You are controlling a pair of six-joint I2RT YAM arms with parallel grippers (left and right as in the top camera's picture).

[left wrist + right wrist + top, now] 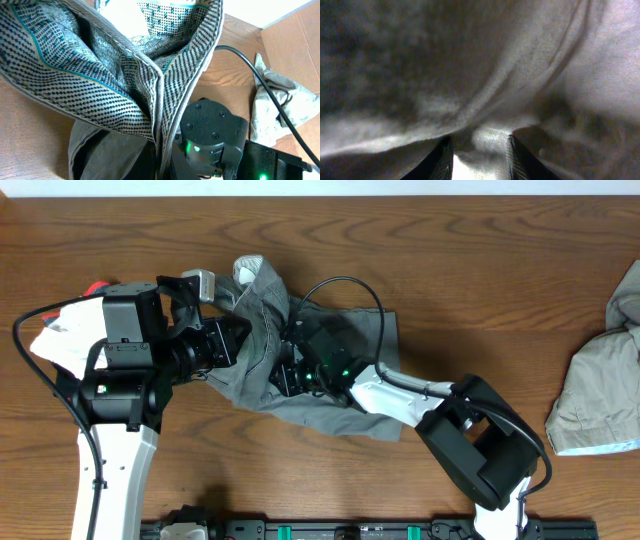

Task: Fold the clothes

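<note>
Grey shorts (485, 65) within right pincer (481, 152)

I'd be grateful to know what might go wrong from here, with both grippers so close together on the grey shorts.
The left gripper grips the grey shorts close to the open right gripper, so pulling may knock them together or snag the black cable looping above the cloth.
The shorts are bunched, patterned lining showing, so a fold may trap wrinkles.
Cloth fills the right wrist view, hiding slips.
</note>
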